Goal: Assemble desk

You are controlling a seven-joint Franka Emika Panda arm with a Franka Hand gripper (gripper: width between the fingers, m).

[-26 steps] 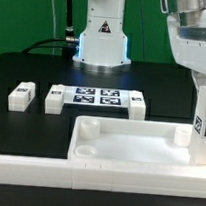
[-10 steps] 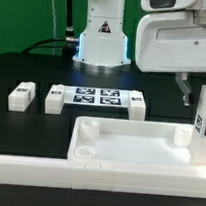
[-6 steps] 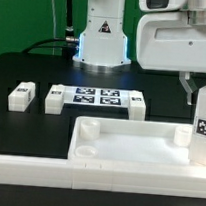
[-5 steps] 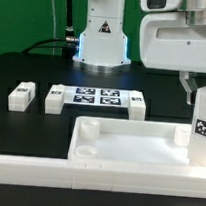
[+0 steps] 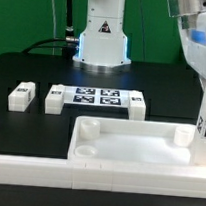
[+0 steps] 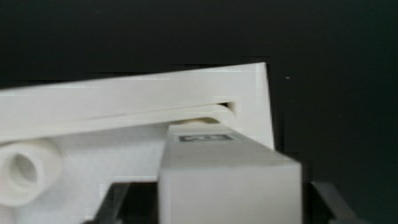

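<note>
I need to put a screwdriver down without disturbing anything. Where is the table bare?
Bare black table lies between the loose legs and the slab, and either side of the robot base. Crowded: the marker board row, and the slab's right corner in the exterior view, where the gripper holds a leg.

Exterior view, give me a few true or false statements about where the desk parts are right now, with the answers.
1. The marker board lies between the desk slab and the robot base. True.
2. An upright leg stands at the slab's corner on the exterior view's right. True.
3. Every leg stands upright. False: a loose leg lies flat on the table.
4. The round socket on the exterior view's left holds a leg. False: it is empty.
</note>
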